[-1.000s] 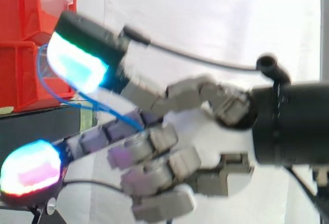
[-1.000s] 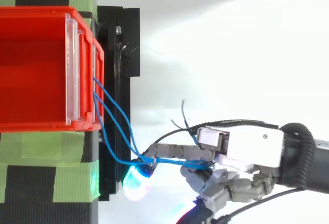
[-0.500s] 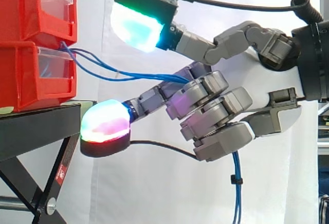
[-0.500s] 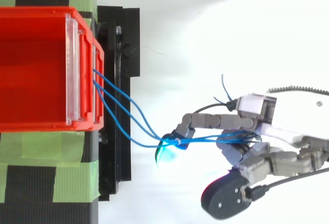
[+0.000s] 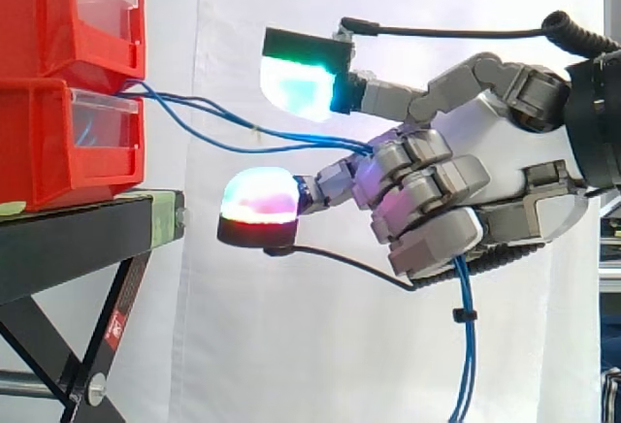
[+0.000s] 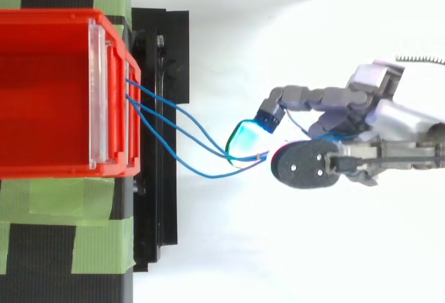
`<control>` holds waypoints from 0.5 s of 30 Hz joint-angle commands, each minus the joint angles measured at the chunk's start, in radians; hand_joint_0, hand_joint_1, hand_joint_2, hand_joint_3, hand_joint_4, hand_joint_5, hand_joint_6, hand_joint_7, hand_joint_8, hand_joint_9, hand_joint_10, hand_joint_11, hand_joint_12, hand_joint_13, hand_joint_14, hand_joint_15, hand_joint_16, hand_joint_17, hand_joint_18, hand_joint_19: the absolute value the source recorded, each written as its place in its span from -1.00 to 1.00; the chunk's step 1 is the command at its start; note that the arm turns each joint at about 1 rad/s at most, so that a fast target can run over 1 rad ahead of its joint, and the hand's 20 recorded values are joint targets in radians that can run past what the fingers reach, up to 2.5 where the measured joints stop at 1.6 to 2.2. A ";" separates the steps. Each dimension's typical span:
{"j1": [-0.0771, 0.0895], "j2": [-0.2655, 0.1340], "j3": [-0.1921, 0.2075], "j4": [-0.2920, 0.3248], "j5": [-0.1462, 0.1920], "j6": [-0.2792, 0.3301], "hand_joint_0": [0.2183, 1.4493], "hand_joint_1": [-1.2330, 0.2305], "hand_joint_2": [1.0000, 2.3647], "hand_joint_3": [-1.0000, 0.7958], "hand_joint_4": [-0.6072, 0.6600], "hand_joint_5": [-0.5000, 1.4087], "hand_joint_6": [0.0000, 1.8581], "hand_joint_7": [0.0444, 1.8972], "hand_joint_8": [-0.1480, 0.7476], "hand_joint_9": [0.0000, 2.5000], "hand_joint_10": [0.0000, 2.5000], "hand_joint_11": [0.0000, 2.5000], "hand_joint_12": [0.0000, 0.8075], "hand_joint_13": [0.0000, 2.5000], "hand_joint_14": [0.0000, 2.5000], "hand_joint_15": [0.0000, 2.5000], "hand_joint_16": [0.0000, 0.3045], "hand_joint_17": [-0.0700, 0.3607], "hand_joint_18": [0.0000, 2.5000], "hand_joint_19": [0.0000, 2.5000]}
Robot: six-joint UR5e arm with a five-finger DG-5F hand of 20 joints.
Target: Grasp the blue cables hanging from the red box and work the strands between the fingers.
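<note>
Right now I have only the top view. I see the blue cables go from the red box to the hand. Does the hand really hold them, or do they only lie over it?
Observer: In the side view the hand has its fingers curled round the blue cables; the strands go in between the fingers.
Operator: And behind the hand, where do they go?
Observer: They come out under the hand and hang down, with a small black tie on them.
Operator: At what height do they leave the box?
Observer: Two red bins are stacked. The cables come out at the seam between them, under the upper bin and over the clear front of the lower bin.
</note>
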 commanded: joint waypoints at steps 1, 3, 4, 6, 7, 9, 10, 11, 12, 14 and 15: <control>0.000 0.000 0.000 0.001 0.018 0.016 0.04 -0.12 -0.98 -0.69 0.36 -0.20 -1.00 0.42 0.11 -0.27 1.00 0.59 0.07 -0.18 1.00 0.04 -0.59 -0.02 0.11 0.32; 0.000 0.000 0.000 0.001 0.019 0.016 0.04 -0.13 -0.98 -0.67 0.34 -0.20 -0.97 0.42 0.11 -0.27 1.00 0.59 0.07 -0.18 1.00 0.04 -0.59 -0.02 0.11 0.32; 0.000 0.000 0.000 0.001 0.018 0.016 0.05 -0.13 -0.98 -0.66 0.33 -0.22 -0.93 0.42 0.11 -0.27 1.00 0.59 0.07 -0.18 1.00 0.04 -0.59 -0.02 0.11 0.32; 0.000 0.000 -0.001 0.004 0.016 0.016 0.05 -0.14 -0.98 -0.66 0.33 -0.23 -0.88 0.42 0.11 -0.27 1.00 0.59 0.07 -0.18 1.00 0.04 -0.59 -0.02 0.11 0.32; 0.003 0.000 0.000 0.009 0.016 0.016 0.05 -0.14 -0.98 -0.66 0.33 -0.24 -0.85 0.41 0.11 -0.27 1.00 0.59 0.07 -0.18 1.00 0.04 -0.59 -0.02 0.11 0.32; 0.003 0.000 0.000 0.009 0.016 0.016 0.05 -0.15 -0.98 -0.66 0.34 -0.25 -0.82 0.41 0.11 -0.27 1.00 0.59 0.07 -0.18 1.00 0.04 -0.59 -0.02 0.11 0.32; 0.005 0.000 0.000 0.009 0.015 0.016 0.05 -0.15 -0.98 -0.66 0.33 -0.27 -0.75 0.38 0.11 -0.27 1.00 0.59 0.07 -0.18 1.00 0.04 -0.59 -0.02 0.11 0.32; 0.003 0.000 0.000 0.009 0.015 0.016 0.06 -0.16 -0.98 -0.67 0.33 -0.27 -0.73 0.37 0.11 -0.27 1.00 0.59 0.07 -0.18 1.00 0.04 -0.59 -0.02 0.11 0.32; 0.003 0.000 0.000 0.009 0.015 0.016 0.06 -0.16 -0.98 -0.67 0.32 -0.28 -0.71 0.37 0.11 -0.27 1.00 0.59 0.07 -0.18 1.00 0.04 -0.59 -0.02 0.11 0.32; 0.003 0.000 0.000 0.009 0.015 0.016 0.06 -0.17 -0.98 -0.68 0.32 -0.30 -0.63 0.35 0.11 -0.27 1.00 0.59 0.07 -0.18 1.00 0.04 -0.59 -0.02 0.11 0.32; 0.003 0.000 0.000 0.009 0.015 0.016 0.06 -0.18 -0.98 -0.68 0.33 -0.30 -0.63 0.34 0.11 -0.27 1.00 0.59 0.07 -0.18 1.00 0.04 -0.59 -0.02 0.11 0.32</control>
